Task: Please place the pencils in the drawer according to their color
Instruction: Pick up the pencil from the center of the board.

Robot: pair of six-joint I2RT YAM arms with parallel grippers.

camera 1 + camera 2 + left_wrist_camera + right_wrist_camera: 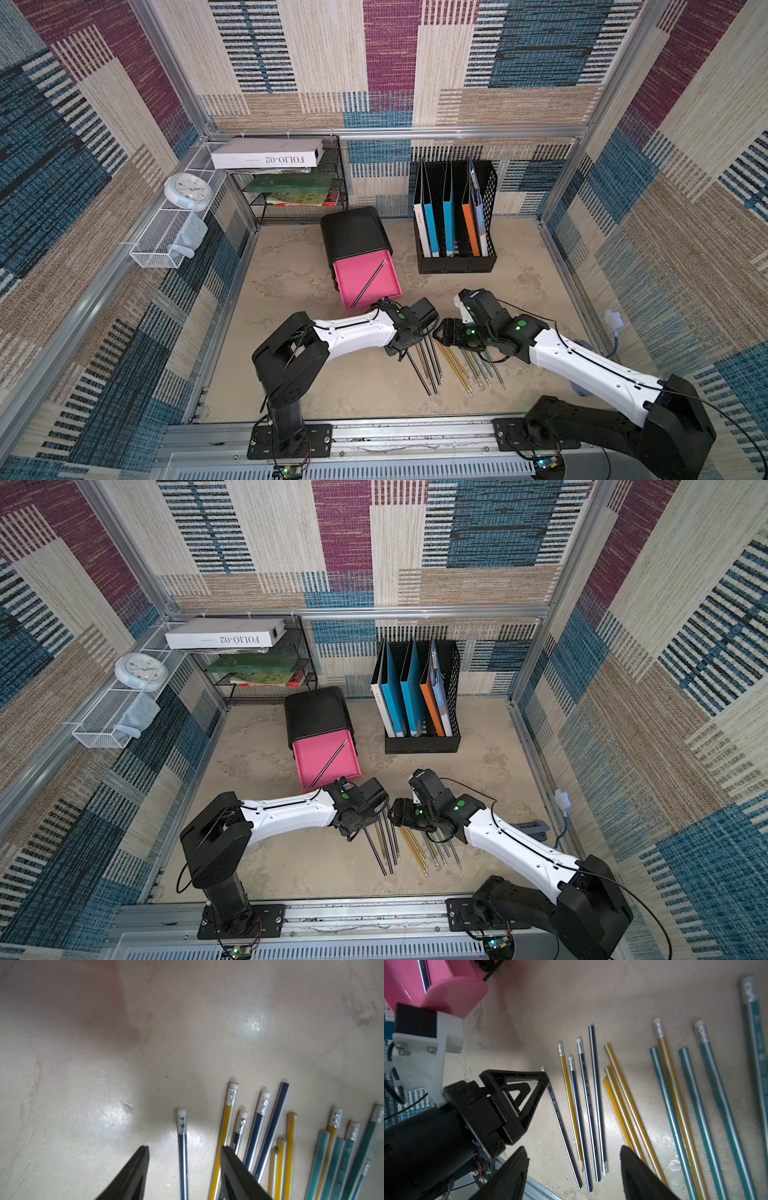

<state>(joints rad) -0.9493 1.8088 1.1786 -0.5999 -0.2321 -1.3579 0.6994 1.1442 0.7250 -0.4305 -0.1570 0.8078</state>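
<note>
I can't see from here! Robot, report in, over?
Left pincer open, straddling a dark pencil. Right pincer open, empty. Black pencil in pink drawer. Yellow pencil close alongside.

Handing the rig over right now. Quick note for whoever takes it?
Left gripper: open, jaws either side of a dark pencil lying on the table, not gripped yet.
Right gripper: open, empty, over the pile.
Drawer: top one pulled out.
Done: one black pencil in it.
Left: the pile, with dark, yellow and teal roughly grouped and a few yellow strays.
</note>
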